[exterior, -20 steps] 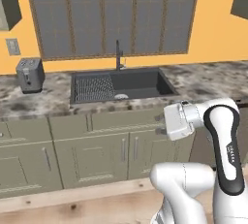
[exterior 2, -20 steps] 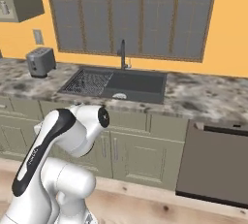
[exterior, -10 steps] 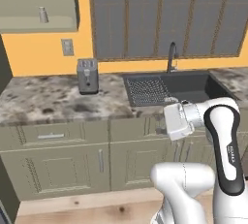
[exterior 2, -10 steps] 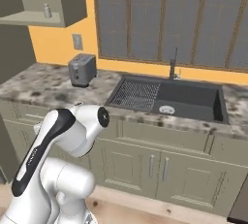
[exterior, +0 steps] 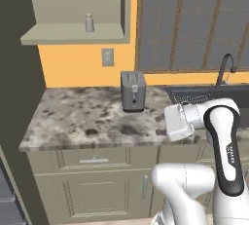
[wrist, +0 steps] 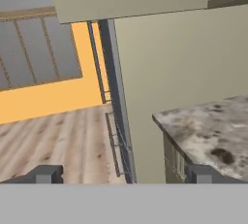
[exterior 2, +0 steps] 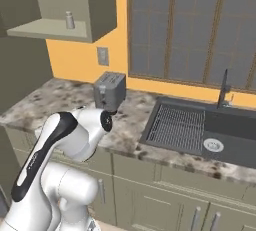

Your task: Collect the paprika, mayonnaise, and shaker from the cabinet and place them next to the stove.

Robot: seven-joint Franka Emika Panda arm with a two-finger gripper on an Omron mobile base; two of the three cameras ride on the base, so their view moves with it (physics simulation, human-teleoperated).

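The base has driven left along the desk (exterior: 82, 121), bringing the open cabinet (exterior: 73, 34) into view; the shaker (exterior: 89, 23) stands on its shelf, jaws wide open, holding nothing

small grey shaker (exterior: 89, 23) upright on inner shelf of open beige-olive cabinet (exterior: 73, 35), alone there, near shelf's middle, high above gripper (wrist: 124, 173) and well apart from its spread fingers
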